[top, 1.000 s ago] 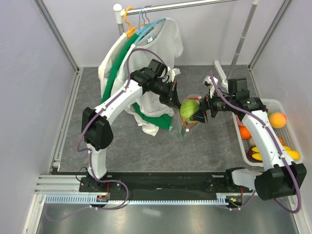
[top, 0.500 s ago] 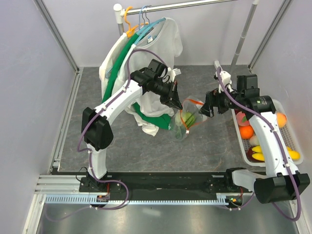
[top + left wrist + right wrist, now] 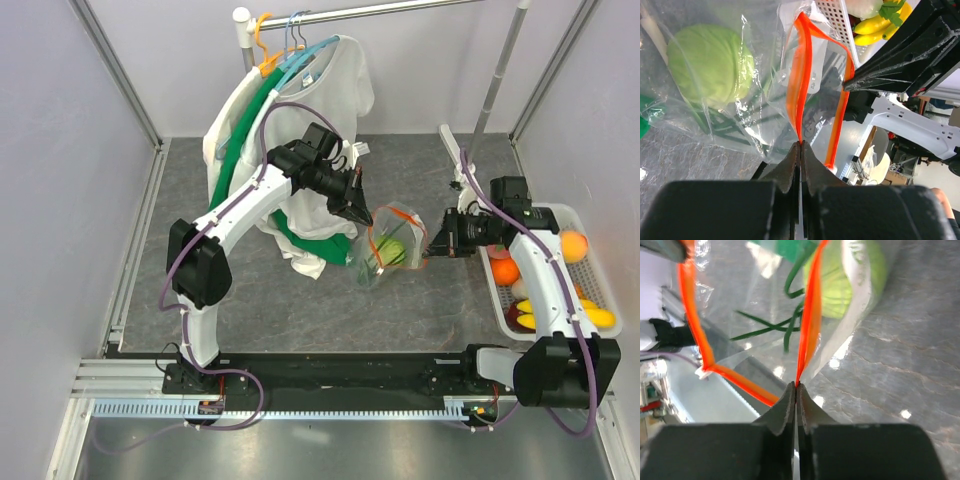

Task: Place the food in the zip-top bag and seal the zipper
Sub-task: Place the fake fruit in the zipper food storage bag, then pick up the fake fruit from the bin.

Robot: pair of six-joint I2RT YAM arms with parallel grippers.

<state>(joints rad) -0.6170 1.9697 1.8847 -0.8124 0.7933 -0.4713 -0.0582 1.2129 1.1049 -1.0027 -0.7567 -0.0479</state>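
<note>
From high above and behind the arm bases, looking down over the whole grey mottled table (image 3: pixel 270 310). From each wrist, very close, looking out past the left gripper (image 3: pixel 800 145) and the right gripper (image 3: pixel 796 386) from opposite sides. Shared by all three: the clear floppy plastic bag (image 3: pixel 388 262) with its red-orange mouth strip (image 3: pixel 802 65).

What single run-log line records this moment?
left gripper: shut on zipper | right gripper: shut on zipper | zip-top bag: mouth open | green round food: inside bag
</note>
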